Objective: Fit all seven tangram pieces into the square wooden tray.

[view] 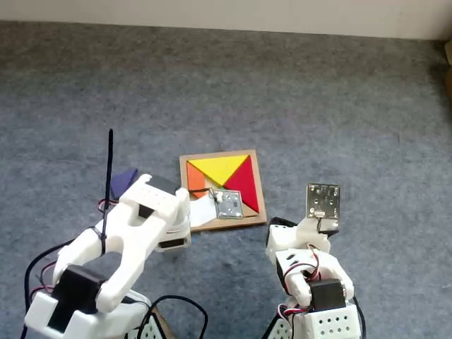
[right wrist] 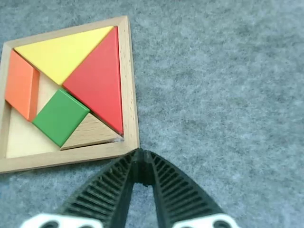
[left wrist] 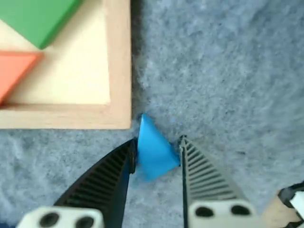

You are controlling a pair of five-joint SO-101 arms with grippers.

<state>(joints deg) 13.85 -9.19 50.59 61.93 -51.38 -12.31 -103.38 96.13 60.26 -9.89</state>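
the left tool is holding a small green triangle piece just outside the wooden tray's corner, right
Not green. The left tool holds a small blue triangle piece just outside the corner of the square wooden tray; the left wrist view shows it.

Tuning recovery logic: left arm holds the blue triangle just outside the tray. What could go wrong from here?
The small blue wooden triangle is pinched between the left fingers with its tip close to the square wooden tray's rim; carried in too low, it could catch that rim. The bare floor beside the green wooden square looks snug, so a rotated piece may jam.
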